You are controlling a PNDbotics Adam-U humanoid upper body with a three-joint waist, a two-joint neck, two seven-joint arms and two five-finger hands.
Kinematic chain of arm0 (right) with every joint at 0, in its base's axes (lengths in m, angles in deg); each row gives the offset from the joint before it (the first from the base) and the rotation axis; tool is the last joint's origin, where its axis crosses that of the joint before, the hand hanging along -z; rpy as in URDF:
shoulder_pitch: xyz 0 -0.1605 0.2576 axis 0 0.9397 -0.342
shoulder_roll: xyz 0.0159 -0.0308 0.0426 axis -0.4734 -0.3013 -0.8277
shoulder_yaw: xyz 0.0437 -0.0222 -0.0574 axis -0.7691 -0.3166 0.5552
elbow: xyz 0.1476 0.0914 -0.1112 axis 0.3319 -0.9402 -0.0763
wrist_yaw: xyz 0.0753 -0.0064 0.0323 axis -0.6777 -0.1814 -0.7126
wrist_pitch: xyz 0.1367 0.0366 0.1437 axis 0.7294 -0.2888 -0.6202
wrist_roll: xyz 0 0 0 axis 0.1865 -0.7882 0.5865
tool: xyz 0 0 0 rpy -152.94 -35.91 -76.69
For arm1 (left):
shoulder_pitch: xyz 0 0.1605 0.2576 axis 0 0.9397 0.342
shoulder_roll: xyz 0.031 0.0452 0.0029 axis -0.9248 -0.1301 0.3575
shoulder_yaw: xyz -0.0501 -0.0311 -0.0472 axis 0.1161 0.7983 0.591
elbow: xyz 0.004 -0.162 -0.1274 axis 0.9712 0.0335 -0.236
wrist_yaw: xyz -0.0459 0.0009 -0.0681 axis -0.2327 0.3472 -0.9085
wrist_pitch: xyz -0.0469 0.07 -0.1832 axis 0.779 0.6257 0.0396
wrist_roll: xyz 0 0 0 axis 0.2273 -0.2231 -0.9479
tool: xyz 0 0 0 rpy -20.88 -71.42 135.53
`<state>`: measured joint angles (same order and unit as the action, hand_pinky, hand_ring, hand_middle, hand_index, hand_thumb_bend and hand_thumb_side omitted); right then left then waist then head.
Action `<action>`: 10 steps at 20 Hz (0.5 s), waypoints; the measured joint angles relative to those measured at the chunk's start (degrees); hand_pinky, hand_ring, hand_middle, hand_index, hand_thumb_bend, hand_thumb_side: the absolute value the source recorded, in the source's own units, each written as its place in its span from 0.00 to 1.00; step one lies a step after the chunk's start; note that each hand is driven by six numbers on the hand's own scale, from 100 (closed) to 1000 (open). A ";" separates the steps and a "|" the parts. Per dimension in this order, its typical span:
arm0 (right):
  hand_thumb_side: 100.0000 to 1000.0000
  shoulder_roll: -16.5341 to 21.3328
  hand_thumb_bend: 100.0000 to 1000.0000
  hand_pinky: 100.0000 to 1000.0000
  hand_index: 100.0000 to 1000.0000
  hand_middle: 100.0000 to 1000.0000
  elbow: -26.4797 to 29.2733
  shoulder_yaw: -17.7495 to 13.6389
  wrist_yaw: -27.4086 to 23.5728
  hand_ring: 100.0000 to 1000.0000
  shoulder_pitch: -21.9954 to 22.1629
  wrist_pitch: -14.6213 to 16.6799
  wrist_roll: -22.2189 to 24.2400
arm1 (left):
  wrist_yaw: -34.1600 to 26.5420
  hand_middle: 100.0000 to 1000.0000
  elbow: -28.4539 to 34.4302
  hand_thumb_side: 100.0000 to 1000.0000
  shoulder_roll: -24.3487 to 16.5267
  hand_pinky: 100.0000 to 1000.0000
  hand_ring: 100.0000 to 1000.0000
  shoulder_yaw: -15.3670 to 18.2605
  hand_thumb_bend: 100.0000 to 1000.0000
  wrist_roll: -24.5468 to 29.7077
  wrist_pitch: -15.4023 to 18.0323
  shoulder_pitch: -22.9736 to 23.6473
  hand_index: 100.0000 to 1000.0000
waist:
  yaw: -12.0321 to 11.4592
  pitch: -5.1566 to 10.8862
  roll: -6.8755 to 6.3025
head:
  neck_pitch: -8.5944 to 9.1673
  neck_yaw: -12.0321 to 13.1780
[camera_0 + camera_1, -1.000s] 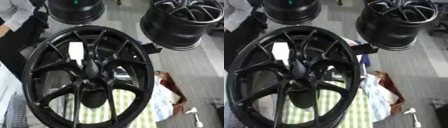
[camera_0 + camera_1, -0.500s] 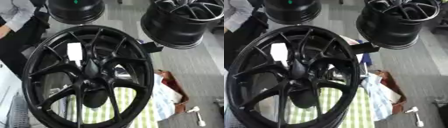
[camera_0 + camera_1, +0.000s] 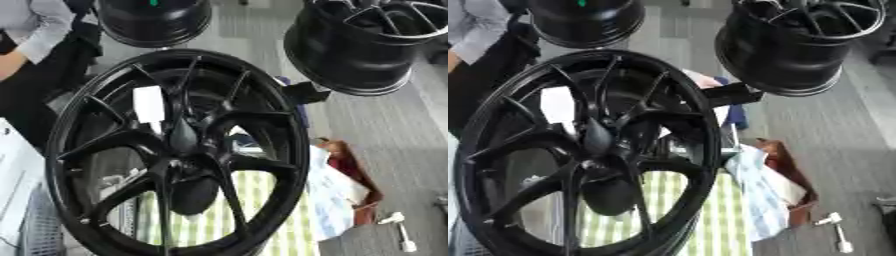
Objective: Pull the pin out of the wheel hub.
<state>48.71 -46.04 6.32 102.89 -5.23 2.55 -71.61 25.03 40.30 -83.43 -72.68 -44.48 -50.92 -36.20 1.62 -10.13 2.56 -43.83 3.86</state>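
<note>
A large black wheel hub [image 3: 262, 120] with thin spokes lies face up and fills the middle of both views. A dark tapered piece [image 3: 181, 136] sticks out at its centre where the spokes meet; I cannot tell whether it is the pin. A white label [image 3: 149, 104] shows between the upper left spokes. Behind the lower spokes sits a dark oval shape [image 3: 194, 194] that I cannot make out. Neither of my hands shows in either view.
Two more black wheels stand behind, at top left [image 3: 153, 22] and top right [image 3: 363, 45]. A black block [image 3: 732, 94] juts out by the hub's right rim. A green checked cloth [image 3: 206, 220] lies beneath. A brown bag [image 3: 785, 172] and a white tool [image 3: 398, 230] lie at right. A person's sleeve [image 3: 39, 25] is at top left.
The whole picture has drifted slightly, so the camera moved. Nothing on the wheel hub has visibly changed.
</note>
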 measured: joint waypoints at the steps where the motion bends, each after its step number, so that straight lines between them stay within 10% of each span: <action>1: 0.44 -0.04 0.26 0.83 0.90 0.89 0.00 -0.05 0.48 0.91 -0.11 -0.26 0.21 | 0.00 0.79 0.00 0.57 0.00 0.79 0.87 0.00 0.67 0.00 0.00 0.00 0.89 | -0.03 0.00 0.01 | 0.00 0.00; 10: 0.46 -0.43 0.25 0.83 0.90 0.89 1.98 -0.70 1.26 0.90 -0.11 -0.55 0.63 | 0.08 0.79 0.00 0.57 0.00 0.79 0.87 0.00 0.67 0.01 0.00 0.00 0.89 | -0.03 0.00 0.16 | 0.00 -0.07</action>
<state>48.28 -44.06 5.62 104.15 -5.34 2.00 -70.98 25.11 40.30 -83.43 -72.68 -44.48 -50.92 -36.20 1.60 -10.13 2.71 -43.83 3.80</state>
